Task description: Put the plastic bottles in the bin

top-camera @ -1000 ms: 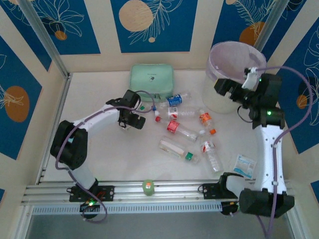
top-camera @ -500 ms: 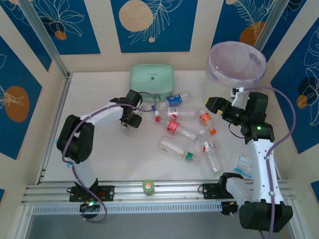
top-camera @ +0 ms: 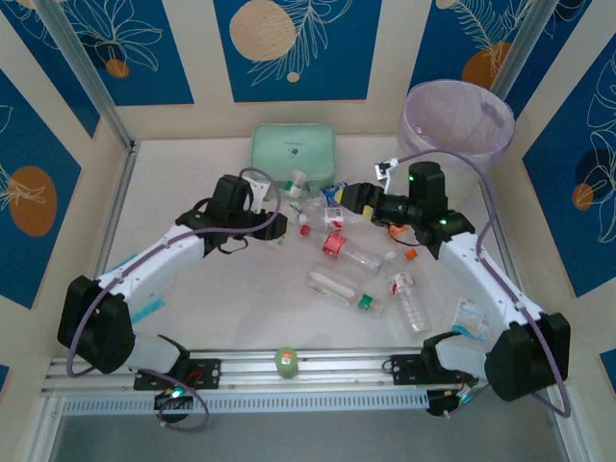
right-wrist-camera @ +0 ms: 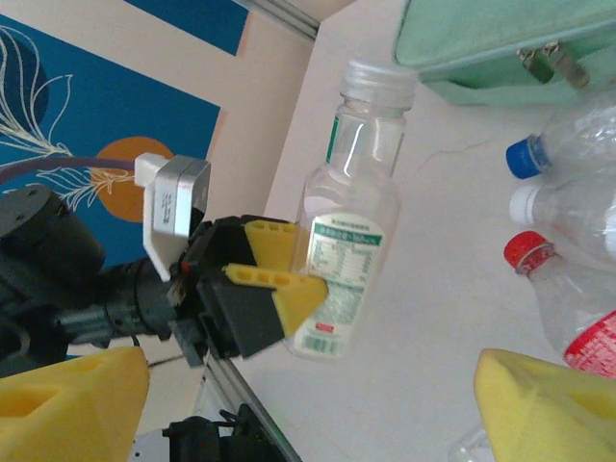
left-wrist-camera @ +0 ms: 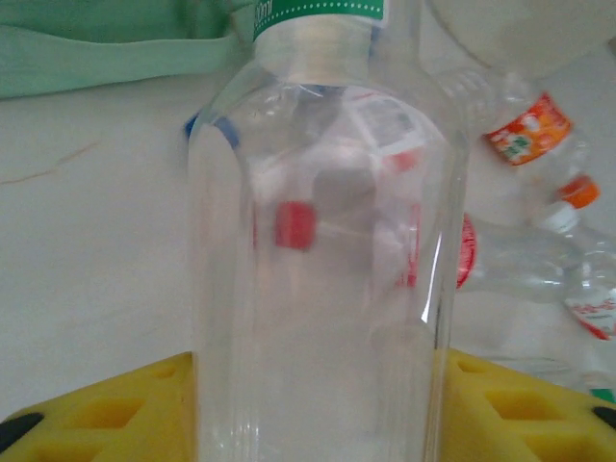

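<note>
My left gripper [top-camera: 274, 228] is shut on a clear plastic bottle [top-camera: 289, 202] with a green-and-white label, neck pointing away. In the left wrist view this bottle [left-wrist-camera: 318, 241] stands between the yellow pads [left-wrist-camera: 106, 414]. In the right wrist view the same bottle [right-wrist-camera: 346, 241] hangs in the left gripper [right-wrist-camera: 279, 279] above the table. My right gripper [top-camera: 348, 198] is open over the heap of bottles, close to the blue-labelled one [top-camera: 337, 192]; its pads [right-wrist-camera: 67, 404] stand wide apart with nothing between them. The bin [top-camera: 481, 91] stands at the far right.
Loose bottles lie mid-table: a red-labelled one [top-camera: 335, 244], an orange-labelled one [top-camera: 397, 229], one with a green cap [top-camera: 339, 287] and one at the right [top-camera: 404, 289]. A mint green case [top-camera: 294, 154] sits at the back. A white-blue packet [top-camera: 472, 320] lies near the right base.
The left gripper has closed on the green-labelled bottle and raised it off the table. The right arm has swung from the bin leftwards to above the heap of bottles.
</note>
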Robot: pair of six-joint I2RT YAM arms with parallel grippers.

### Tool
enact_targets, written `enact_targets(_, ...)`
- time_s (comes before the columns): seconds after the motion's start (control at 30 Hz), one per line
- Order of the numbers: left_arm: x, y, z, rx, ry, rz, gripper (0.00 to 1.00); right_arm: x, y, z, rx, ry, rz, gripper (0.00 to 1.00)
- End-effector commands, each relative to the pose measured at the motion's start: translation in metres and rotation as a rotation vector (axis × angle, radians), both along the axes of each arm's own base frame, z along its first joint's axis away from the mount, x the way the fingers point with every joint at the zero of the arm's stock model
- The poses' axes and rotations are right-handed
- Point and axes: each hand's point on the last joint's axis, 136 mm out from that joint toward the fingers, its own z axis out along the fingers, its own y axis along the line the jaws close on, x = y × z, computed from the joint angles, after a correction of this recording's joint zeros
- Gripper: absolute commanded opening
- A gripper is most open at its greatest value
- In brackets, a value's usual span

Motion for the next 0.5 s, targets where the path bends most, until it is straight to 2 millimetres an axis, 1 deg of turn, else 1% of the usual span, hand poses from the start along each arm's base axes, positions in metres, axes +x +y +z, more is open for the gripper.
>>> enact_targets(0.0,-0.002,-0.035,0.035,-0.165,-0.097,-0.057,0.55,0.010,0.020,0.003,0.044,0.000,0.009,0.90)
enact_targets(0.13,-0.008,-0.052,0.043,-0.176,-0.157,-0.092,0.55,0.016,0.040,-0.014,0.047,0.051,0.042,0.94)
enact_targets(0.27,-0.013,-0.060,0.051,-0.157,-0.207,-0.122,0.56,0.023,0.048,-0.026,0.033,0.080,0.045,0.94)
enact_targets(0.37,-0.014,-0.063,0.051,-0.151,-0.212,-0.139,0.56,0.028,0.054,-0.031,0.034,0.090,0.053,0.86)
enact_targets(0.47,-0.018,-0.068,0.048,-0.154,-0.212,-0.155,0.57,0.030,0.060,-0.037,0.044,0.105,0.065,0.75)
